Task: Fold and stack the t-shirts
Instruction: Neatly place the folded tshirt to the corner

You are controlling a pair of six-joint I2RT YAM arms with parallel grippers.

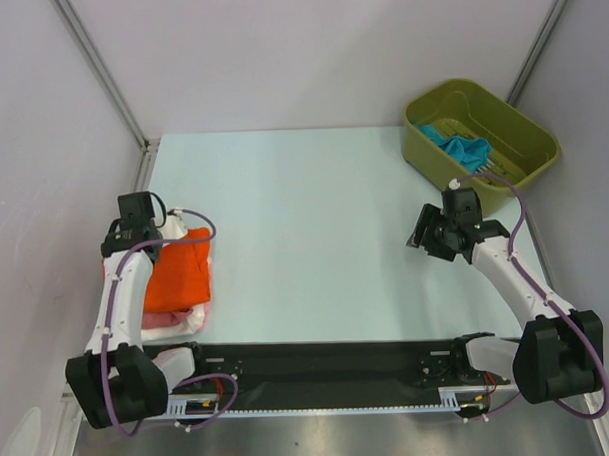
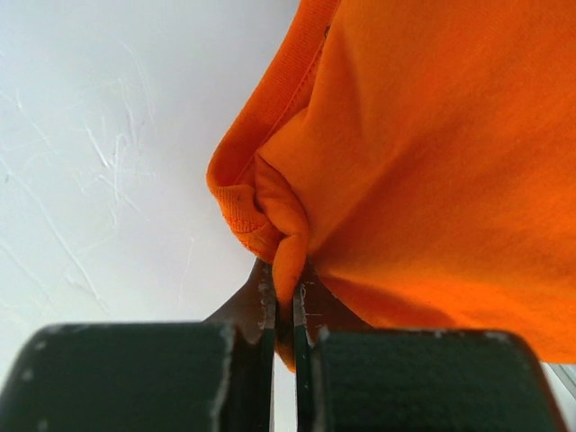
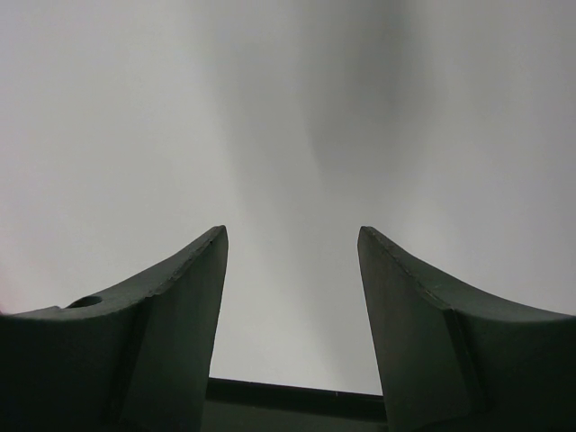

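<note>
At the left of the top view, a fold of the orange t-shirt (image 1: 181, 272) is pinched in the nearly shut left claw (image 2: 283, 306). It is laid over the pink t-shirt (image 1: 163, 319) and white t-shirt (image 1: 192, 315) on the counter (image 1: 314, 218). The right claw (image 3: 292, 234) is held wide and empty. The teal t-shirt (image 1: 462, 147) is kept in the olive bin (image 1: 438, 168), upper right.
</note>
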